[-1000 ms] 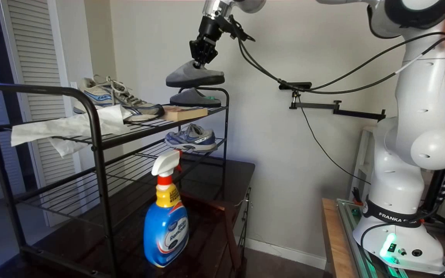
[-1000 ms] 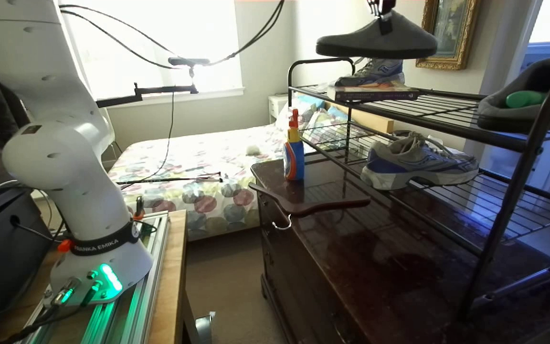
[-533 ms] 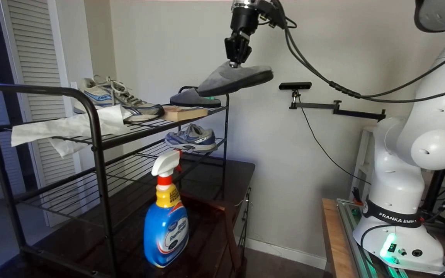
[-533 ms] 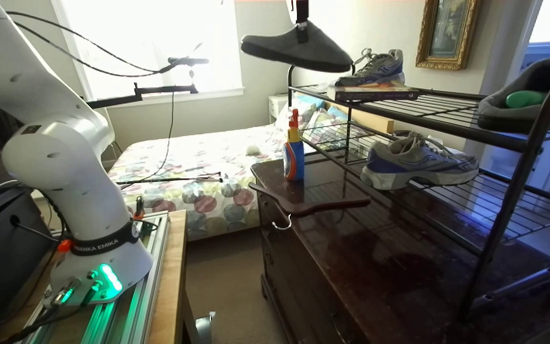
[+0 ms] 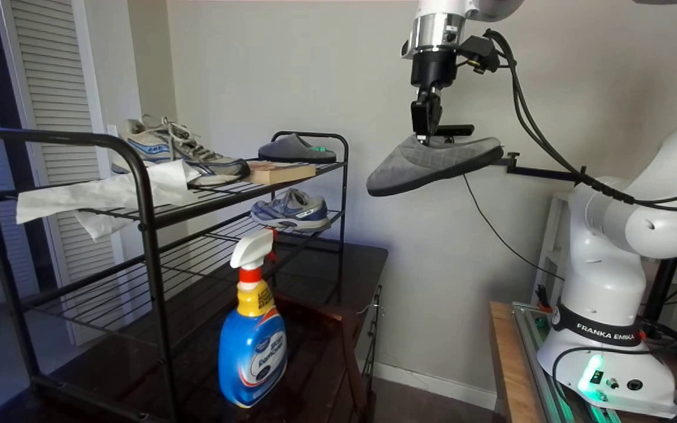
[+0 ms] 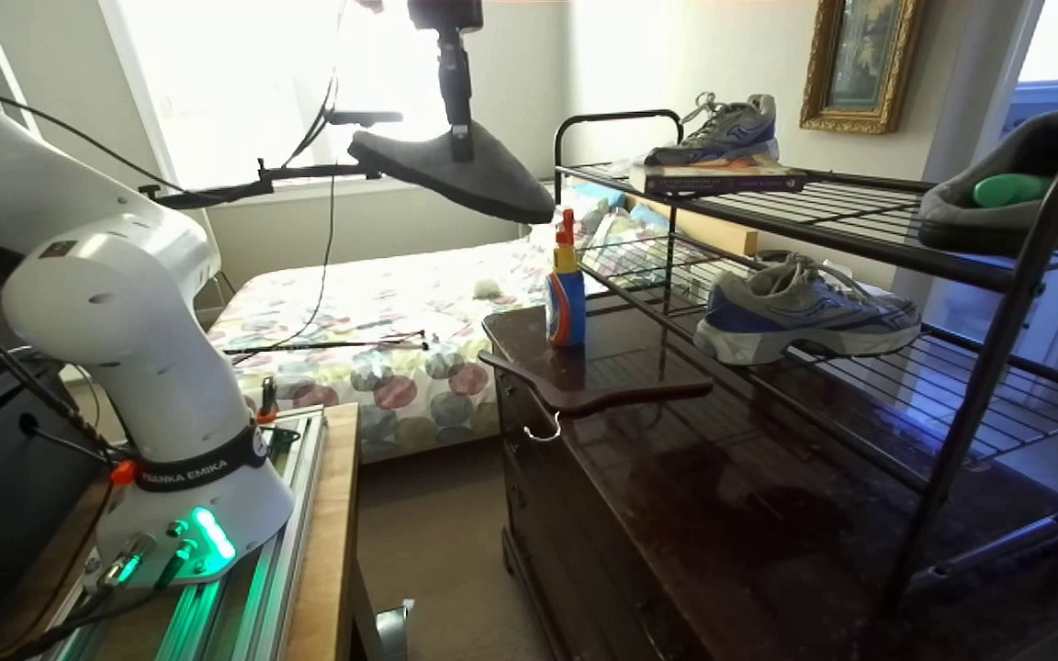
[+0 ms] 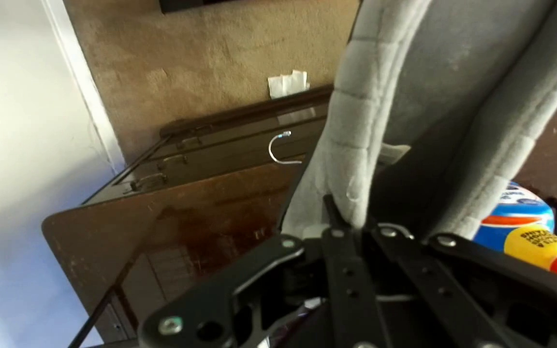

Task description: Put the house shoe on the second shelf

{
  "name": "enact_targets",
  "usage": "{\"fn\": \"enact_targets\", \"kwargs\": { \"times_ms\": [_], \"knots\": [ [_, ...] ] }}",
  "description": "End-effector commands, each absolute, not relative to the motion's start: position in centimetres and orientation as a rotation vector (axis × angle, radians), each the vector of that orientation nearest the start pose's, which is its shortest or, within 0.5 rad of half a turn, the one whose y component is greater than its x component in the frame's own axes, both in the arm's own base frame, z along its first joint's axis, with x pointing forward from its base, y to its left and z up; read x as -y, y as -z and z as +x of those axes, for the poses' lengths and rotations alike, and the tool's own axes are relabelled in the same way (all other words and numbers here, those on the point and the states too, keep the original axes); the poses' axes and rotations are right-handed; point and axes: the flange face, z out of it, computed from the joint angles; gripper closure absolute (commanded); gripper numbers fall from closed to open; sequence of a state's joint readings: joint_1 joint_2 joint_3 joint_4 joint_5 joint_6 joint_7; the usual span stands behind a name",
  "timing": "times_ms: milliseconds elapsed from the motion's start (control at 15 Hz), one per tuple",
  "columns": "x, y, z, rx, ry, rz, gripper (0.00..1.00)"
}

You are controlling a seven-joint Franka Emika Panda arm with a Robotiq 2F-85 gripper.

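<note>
The house shoe [image 5: 441, 160], a grey slipper with a dark sole, hangs in the air from my gripper [image 5: 424, 138] in both exterior views [image 6: 501, 179]. Its toe, towards the rack, tilts down. In the wrist view the gripper [image 7: 356, 220] is shut on one side wall of the shoe opening [image 7: 356, 121]; one fingertip is hidden inside the shoe. The second shelf [image 5: 194, 242] is the lower black wire tier; it also shows in an exterior view [image 6: 1034, 418]. A blue-white sneaker [image 5: 290, 212] stands at one end of it. Shoe and gripper are apart from the rack.
The top tier [image 5: 215, 205] bears a similar grey slipper [image 5: 288, 148], laced sneaker [image 5: 180, 144], book [image 5: 282, 171] and white paper [image 5: 109, 191]. A blue spray bottle [image 5: 253, 346] and a wooden hanger [image 6: 584, 399] lie before the rack on the dark dresser [image 6: 676, 496].
My gripper has carried the house shoe from above the rack's top tier, away from the rack towards the robot base, and lower. The shoe has tilted toe down. The rack's things have not moved.
</note>
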State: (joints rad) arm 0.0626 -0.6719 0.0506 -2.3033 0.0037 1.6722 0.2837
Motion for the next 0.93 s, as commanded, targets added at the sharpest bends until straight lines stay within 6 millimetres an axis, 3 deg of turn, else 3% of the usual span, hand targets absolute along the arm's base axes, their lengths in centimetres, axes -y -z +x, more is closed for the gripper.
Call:
{"fn": "enact_targets", "kwargs": {
  "times_ms": [0,267,600,867],
  "knots": [
    [-5.4,-56.8,35.3,-0.207,0.366,-3.121,0.99],
    [-6.2,-54.7,38.9,-0.098,0.655,-3.081,0.99],
    [-4.5,-49.9,41.1,-0.022,0.625,-3.137,0.99],
    [-5.1,-47.4,44.5,-0.018,0.704,-3.113,0.99]
  ]
}}
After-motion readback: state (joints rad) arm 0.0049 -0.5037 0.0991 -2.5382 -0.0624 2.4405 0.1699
